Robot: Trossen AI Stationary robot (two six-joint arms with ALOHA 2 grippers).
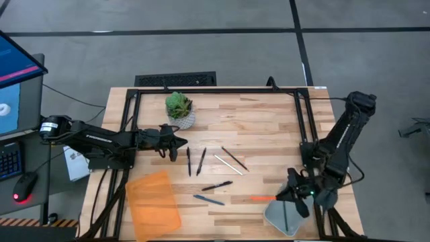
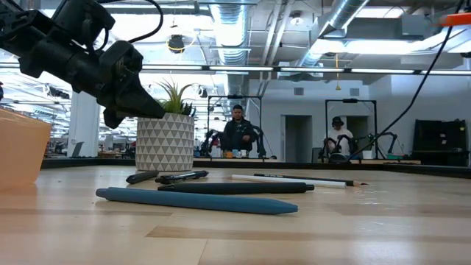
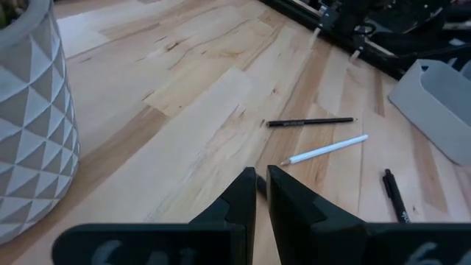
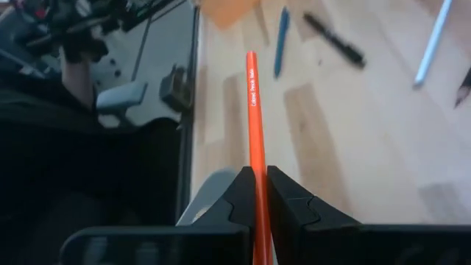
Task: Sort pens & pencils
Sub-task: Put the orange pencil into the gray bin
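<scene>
Right gripper clamped on an orange pencil, pinched near 1 end so the long shaft sticks out ahead of the fingers. Poised at the table's near right corner, just over the grey bin, probably so the pencil can be dropped in with little travel; 1 dark stick seems to stand in that bin already, though hard to make out.

Left gripper closed on nothing, jaws nearly touching, held low over the wood near the left edge, just beside the potted plant and pointing toward the loose sticks. Likely waiting its turn, or lining up on the nearest black pens.

Outward across the middle of the table: 2 black pens side by side, a white pencil and a dark thin stick angled beside it, another black pen and a blue pen nearer the front edge. All lying flat and apart, so each can be picked singly.

Orange bin at the near left corner, within the left arm's reach, presumably for the pens. Most of the sorting not yet done.
</scene>
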